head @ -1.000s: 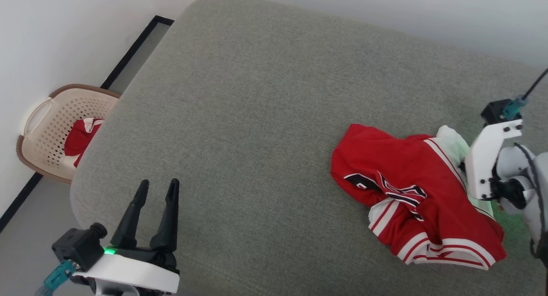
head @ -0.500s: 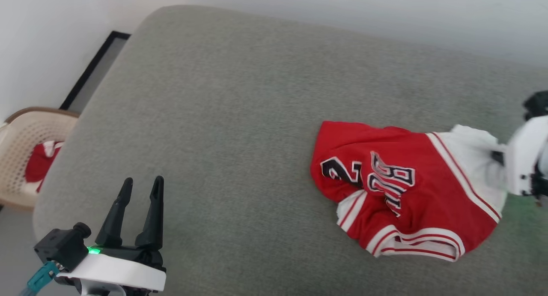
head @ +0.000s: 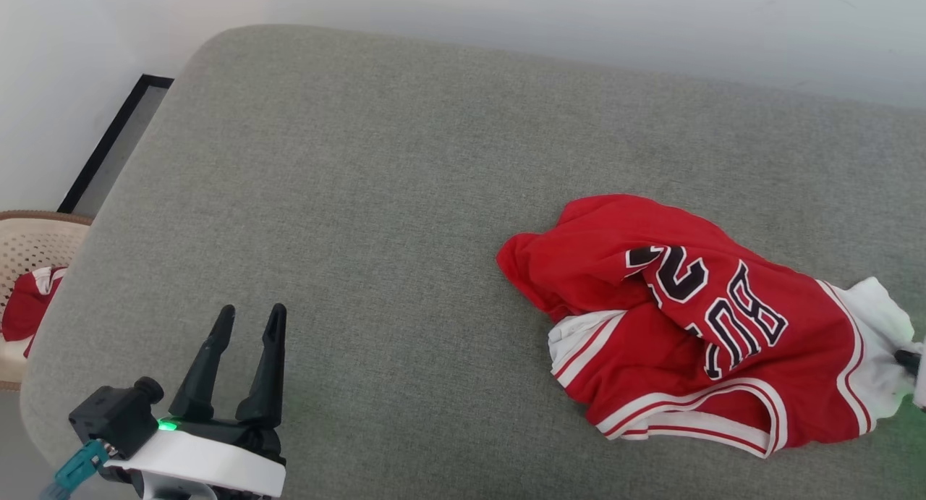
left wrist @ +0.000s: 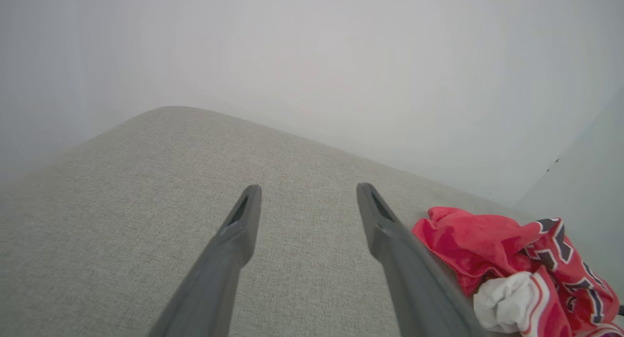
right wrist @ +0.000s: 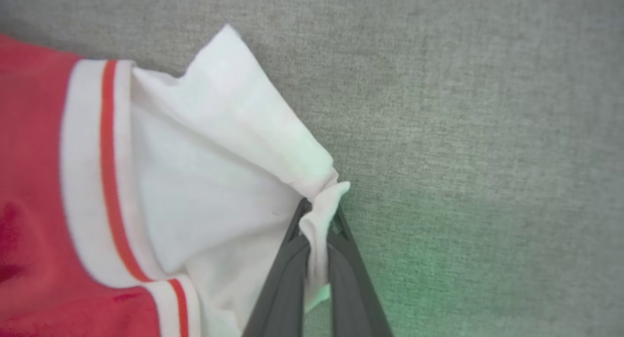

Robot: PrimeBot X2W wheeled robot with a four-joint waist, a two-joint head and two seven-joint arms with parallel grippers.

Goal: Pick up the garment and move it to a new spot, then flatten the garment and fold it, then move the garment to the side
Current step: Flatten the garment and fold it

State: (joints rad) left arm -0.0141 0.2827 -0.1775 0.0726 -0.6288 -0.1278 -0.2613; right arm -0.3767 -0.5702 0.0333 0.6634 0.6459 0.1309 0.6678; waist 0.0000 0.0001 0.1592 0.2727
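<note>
Red jersey garment [head: 694,326] of soft fabric, with white sleeves, striped trim and black white-outlined lettering, lies crumpled on the grey woven upholstered cushion [head: 398,196], toward 4 o'clock in the head view. At its 3 o'clock edge the right gripper [right wrist: 319,220] is clamped on a white sleeve tip. At 7 o'clock the left gripper [head: 252,310] has its fingers spread with nothing between them, well apart from the cloth. At 9 o'clock a beige perforated plastic basket [head: 29,247] holds red cloth.
</note>
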